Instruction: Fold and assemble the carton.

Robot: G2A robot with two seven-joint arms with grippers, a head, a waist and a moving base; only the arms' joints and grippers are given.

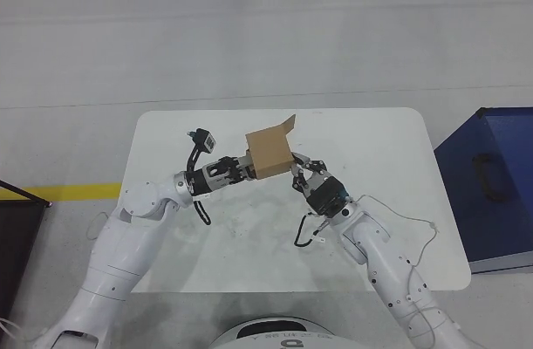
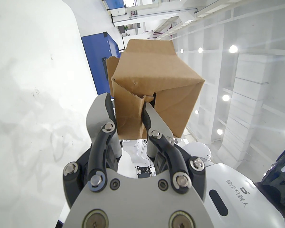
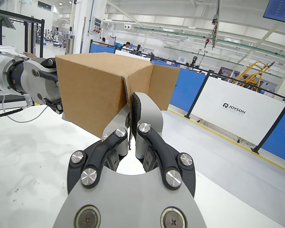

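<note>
The carton [image 1: 269, 153] hangs in the upper middle of the top view, held clear of the white table [image 1: 379, 236] between the two arms, which come at it from opposite sides. Holding it in the air probably leaves every face free, so panels can swing without dragging on the tabletop. It also lets each arm brace the box against the other's push. The body looks squared up into a box. One flap [image 1: 288, 125] stands open at its upper right corner in the top view, so the folding does not look finished.

The left gripper [image 1: 238, 167] meets the carton's left side in the top view. In its own wrist view its fingers [image 2: 148, 117] are closed partway, with a cardboard panel clamped between the pads. That panel's edge is creased and a little ragged where the pads bite.

The right gripper [image 1: 297, 170] holds the carton's lower right corner in the top view. Its fingers [image 3: 142, 110] are drawn almost together, pinching a thin cardboard edge at the corner seam. Whether that edge is a side tab or a loose flap is hard to tell from this angle.

A blue bin [image 1: 502, 188] stands at the right edge of the top view, beside the table.
</note>
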